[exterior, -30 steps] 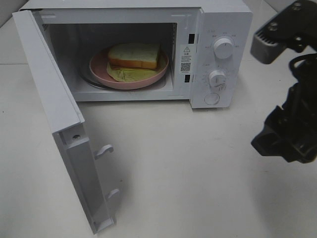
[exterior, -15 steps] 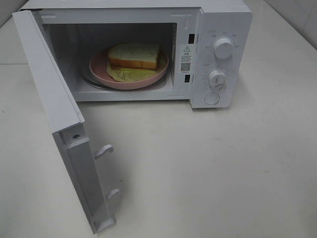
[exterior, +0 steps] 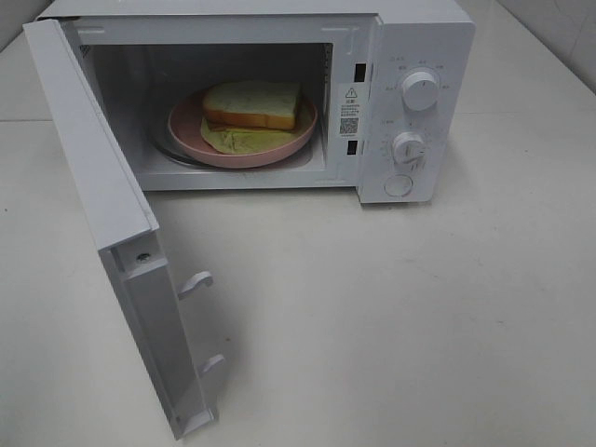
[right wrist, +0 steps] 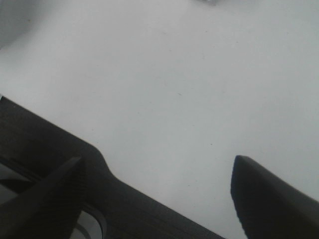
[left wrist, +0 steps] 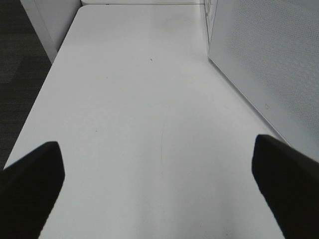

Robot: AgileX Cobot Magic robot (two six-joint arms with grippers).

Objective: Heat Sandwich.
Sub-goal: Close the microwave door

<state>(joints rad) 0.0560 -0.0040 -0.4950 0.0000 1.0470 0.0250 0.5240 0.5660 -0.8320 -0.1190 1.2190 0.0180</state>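
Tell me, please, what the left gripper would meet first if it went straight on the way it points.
Likely only the white tabletop: the left gripper, jaws open, points along it, and the open microwave door stands beside that line, though depth is unclear.

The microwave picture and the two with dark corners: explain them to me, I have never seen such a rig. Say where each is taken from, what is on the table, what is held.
It is a two-armed robot. The high camera looks down at a white table on which a microwave stands, door open, a sandwich on a pink plate inside. The other two come from cameras on each wrist: the dark shapes are the left gripper and right gripper, both open over the table, holding nothing.
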